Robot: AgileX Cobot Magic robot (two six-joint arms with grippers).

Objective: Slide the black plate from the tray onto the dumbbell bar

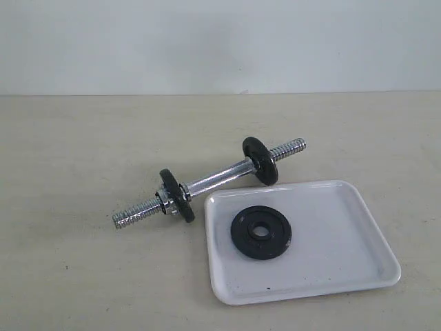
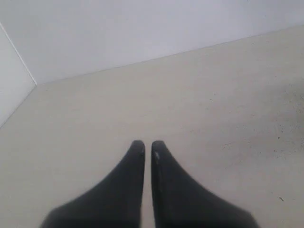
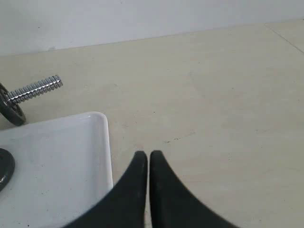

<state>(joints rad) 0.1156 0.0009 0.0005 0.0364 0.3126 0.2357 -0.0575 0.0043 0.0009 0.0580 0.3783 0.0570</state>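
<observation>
The black plate (image 1: pixel 260 232) lies flat in the white tray (image 1: pixel 344 241), toward the tray's left side. Behind the tray's left corner rests the chrome dumbbell bar (image 1: pixel 213 181), lying diagonally with a black disc near each threaded end. Neither arm shows in the exterior view. My left gripper (image 2: pixel 148 144) is shut over bare tabletop, holding nothing. My right gripper (image 3: pixel 148 154) is shut and empty just beside the tray (image 3: pixel 71 156) rim; an edge of the black plate (image 3: pixel 4 168) and one threaded bar end (image 3: pixel 38 89) show in that view.
A pale beige tabletop (image 1: pixel 83 138) stretches around the tray and bar, with a light wall (image 1: pixel 220 41) behind. Open table surface lies to the left of the bar and to the right of the tray.
</observation>
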